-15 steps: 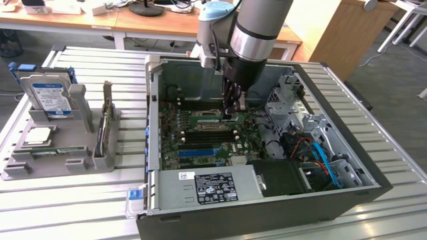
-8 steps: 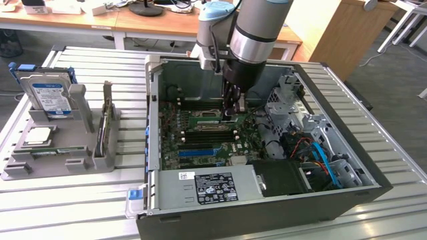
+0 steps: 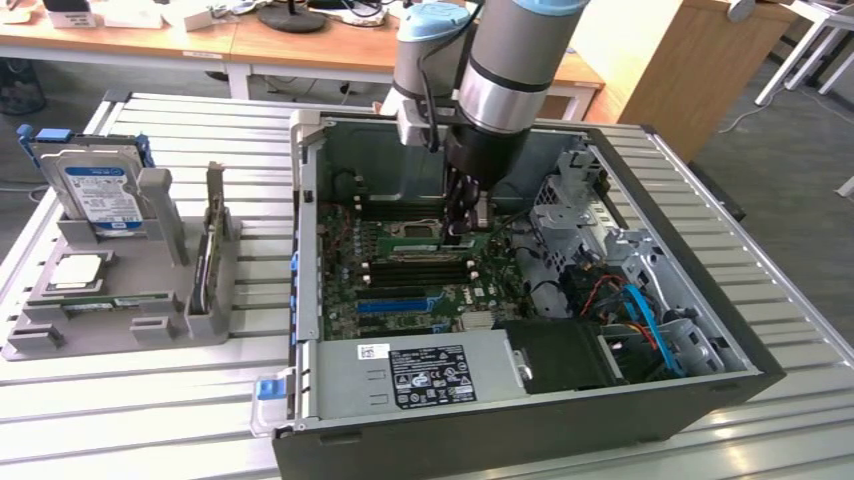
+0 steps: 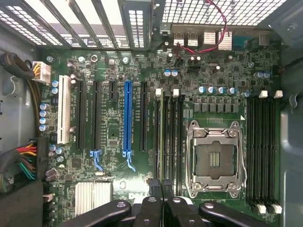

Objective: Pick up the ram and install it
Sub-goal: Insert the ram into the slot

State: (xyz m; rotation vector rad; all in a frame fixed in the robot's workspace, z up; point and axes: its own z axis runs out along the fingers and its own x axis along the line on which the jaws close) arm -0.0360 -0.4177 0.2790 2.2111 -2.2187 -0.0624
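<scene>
Black gripper (image 4: 162,189) was clenched on long thin green ram stick (image 4: 161,137); stick stood on edge among black memory slots (image 4: 176,137) just beside square silver CPU socket (image 4: 215,158).

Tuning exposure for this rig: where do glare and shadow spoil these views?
Exterior view: glare washes the slatted table; the motherboard around the ram lies dim inside the case. Wrist view: vent grilles blow out white, the board is evenly lit, the gripper reads dark.
</scene>
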